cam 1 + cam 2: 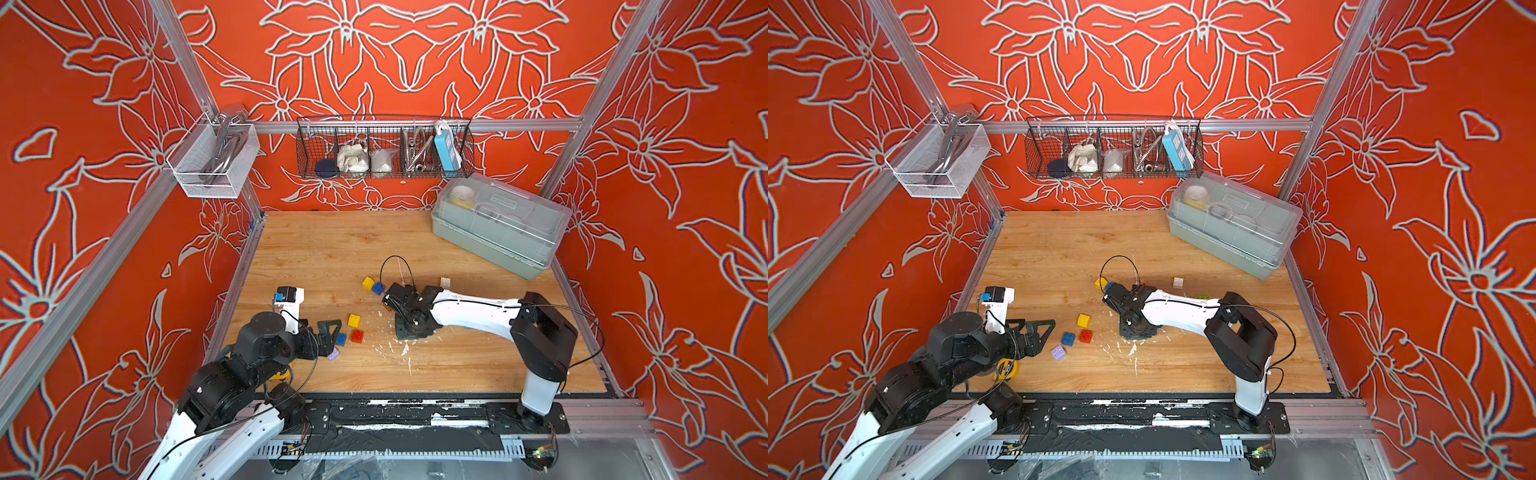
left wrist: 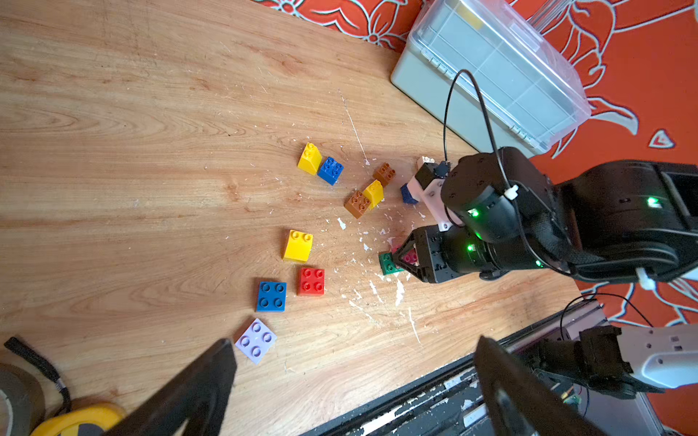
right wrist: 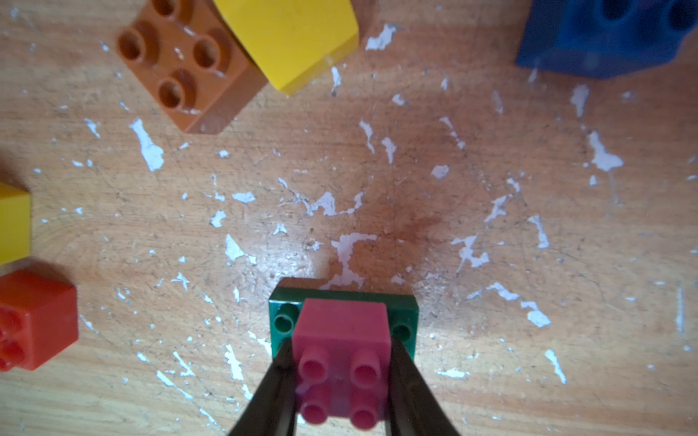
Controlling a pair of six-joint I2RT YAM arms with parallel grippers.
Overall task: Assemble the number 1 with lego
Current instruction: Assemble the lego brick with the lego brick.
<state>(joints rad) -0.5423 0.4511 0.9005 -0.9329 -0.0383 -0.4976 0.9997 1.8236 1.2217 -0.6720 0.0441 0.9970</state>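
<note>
Pink brick [image 3: 342, 362] is pinched narrowly between the fingers [image 3: 272, 396] of the right gripper [image 3: 342, 377], over the middle of the dark green plate [image 3: 404, 313] on the worktop [image 3: 377, 170]; whether it is fully seated I cannot tell. Best to square it with the plate's studs, press straight down, then let go without twisting. Beyond the plate and apart from it lie a brown brick [image 3: 181, 64] and a yellow brick [image 3: 294, 37]. Well apart from the plate, the left gripper [image 2: 355, 341] hangs wide and empty.

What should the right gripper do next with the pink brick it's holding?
Probably press it straight down. The right gripper is shut on the pink brick, which sits over the dark green plate; whether it is seated cannot be told.
</note>
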